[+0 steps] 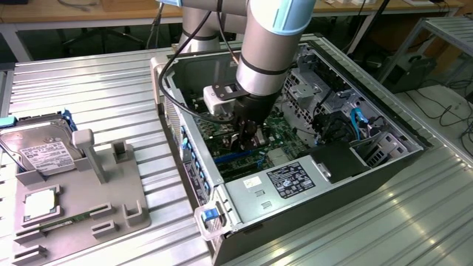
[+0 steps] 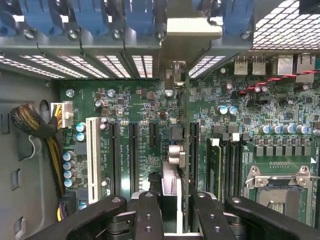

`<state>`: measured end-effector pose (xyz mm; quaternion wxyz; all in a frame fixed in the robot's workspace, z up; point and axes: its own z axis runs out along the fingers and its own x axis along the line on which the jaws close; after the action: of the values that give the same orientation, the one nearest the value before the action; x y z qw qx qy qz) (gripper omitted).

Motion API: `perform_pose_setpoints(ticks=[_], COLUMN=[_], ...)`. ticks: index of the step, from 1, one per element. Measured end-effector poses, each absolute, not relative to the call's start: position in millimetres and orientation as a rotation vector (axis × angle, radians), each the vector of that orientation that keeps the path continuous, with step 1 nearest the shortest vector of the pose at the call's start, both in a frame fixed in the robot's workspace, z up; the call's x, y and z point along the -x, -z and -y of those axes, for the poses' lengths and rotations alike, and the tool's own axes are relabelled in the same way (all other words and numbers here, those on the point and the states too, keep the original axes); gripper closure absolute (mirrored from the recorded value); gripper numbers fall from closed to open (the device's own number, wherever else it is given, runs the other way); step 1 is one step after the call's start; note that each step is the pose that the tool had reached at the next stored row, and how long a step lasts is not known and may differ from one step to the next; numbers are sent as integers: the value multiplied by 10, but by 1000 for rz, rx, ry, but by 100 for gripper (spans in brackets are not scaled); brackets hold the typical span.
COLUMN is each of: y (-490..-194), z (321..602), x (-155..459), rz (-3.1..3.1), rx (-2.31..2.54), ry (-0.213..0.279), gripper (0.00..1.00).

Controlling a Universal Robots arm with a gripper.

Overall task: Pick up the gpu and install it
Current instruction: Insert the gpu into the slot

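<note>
Open PC case [image 1: 244, 191] lies on its side on the ribbed metal table [image 1: 111, 83], w/ motherboard [image 2: 125, 107] inside; arm's gripper [image 1: 247, 138] reaches down into it, jaws pinching the gpu [image 2: 186, 135], seen edge-on in the wrist view, beige bracket [image 2: 192, 27] up at the rear slot wall. At exterior view's left, grey parts tray [image 1: 81, 188] holds a hard drive [image 1: 37, 147] and a CPU [image 1: 41, 204]. Wrist view adds slots [image 2: 124, 155] beside the card, memory stick [image 2: 215, 167], CPU socket [image 2: 280, 192].

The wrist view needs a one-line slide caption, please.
Black tool holding thin green GPU card edge-on over the green motherboard's expansion slots.
</note>
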<state>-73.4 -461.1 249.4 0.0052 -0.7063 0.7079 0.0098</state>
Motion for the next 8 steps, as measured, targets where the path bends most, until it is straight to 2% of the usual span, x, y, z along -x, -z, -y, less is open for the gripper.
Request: perform_pose_setpoints(ticks=[8], y=[-2476], z=[4611], x=[734], rz=[-2221], rx=[2215], ry=[-39], gripper=[72])
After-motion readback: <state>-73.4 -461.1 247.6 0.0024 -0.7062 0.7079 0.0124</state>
